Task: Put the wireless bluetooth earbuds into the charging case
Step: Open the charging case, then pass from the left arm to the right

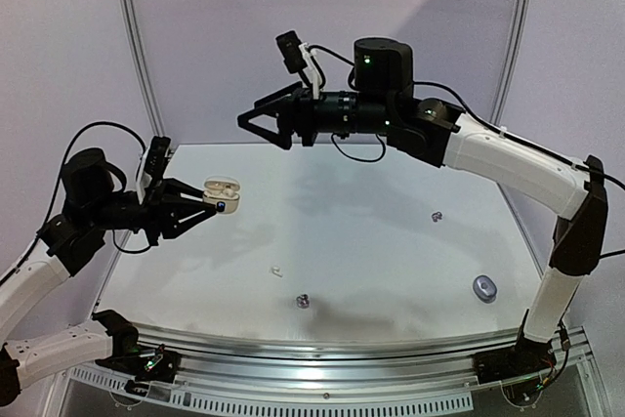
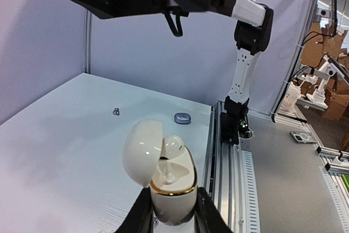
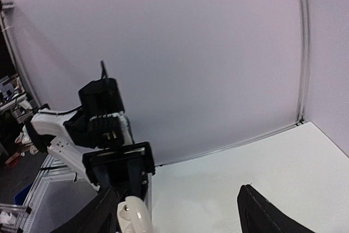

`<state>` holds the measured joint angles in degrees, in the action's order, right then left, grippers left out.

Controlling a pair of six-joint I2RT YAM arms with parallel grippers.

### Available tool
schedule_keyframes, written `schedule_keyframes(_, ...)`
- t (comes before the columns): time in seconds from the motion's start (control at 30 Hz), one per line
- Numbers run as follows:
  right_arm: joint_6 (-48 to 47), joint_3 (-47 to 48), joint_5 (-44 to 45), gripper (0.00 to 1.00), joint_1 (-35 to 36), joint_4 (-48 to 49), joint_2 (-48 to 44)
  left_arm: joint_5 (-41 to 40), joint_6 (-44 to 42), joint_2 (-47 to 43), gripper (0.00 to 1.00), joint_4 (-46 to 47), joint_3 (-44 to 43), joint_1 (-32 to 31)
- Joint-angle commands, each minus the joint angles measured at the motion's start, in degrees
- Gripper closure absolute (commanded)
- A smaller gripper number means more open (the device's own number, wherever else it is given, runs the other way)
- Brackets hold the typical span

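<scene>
— What do we see on the left?
— Our left gripper (image 1: 209,201) is raised over the left side of the table (image 1: 391,251), its fingers narrow and clamped on the base of the white case (image 2: 173,189). The lid stands open, and one white bud (image 2: 173,145) seems to sit inside by the hinge.
— And on the tabletop?
— A loose white bud (image 1: 276,269) lies left of the middle, with a grey bud (image 1: 303,302) near it, a little nearer to us and to its right. A second grey bud (image 1: 437,215) lies farther right, well apart from both. The grey case (image 1: 484,287), shut, lies by the right edge.
— Where is our right gripper (image 1: 262,126)?
— It is high over the far side and points left toward the white case. Its fingers are wide, with nothing between them.
</scene>
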<state>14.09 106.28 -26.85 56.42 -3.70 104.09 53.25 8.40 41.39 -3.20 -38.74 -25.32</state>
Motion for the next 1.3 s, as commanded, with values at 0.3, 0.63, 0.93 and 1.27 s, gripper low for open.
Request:
schedule_keyframes(0.3,-18.3,7.1,2.9,0.24,8.6,-14.5,4.3,-0.1,-2.7,0.9,1.0,-0.3,-0.7,0.4)
schedule_keyframes(0.63,-19.9,10.3,4.3,0.47,8.7,-17.4,8.5,1.0,-5.2,1.6,1.0,-1.9,-1.9,0.3)
schedule_keyframes(0.93,-20.0,11.5,4.4,0.63,8.8,-19.0,10.0,1.2,-5.7,1.9,1.0,-2.0,-2.2,0.3)
schedule_keyframes(1.27,-20.7,12.4,3.4,0.7,8.8,-21.8,10.9,1.9,-6.4,2.3,1.0,-2.1,-2.4,0.4)
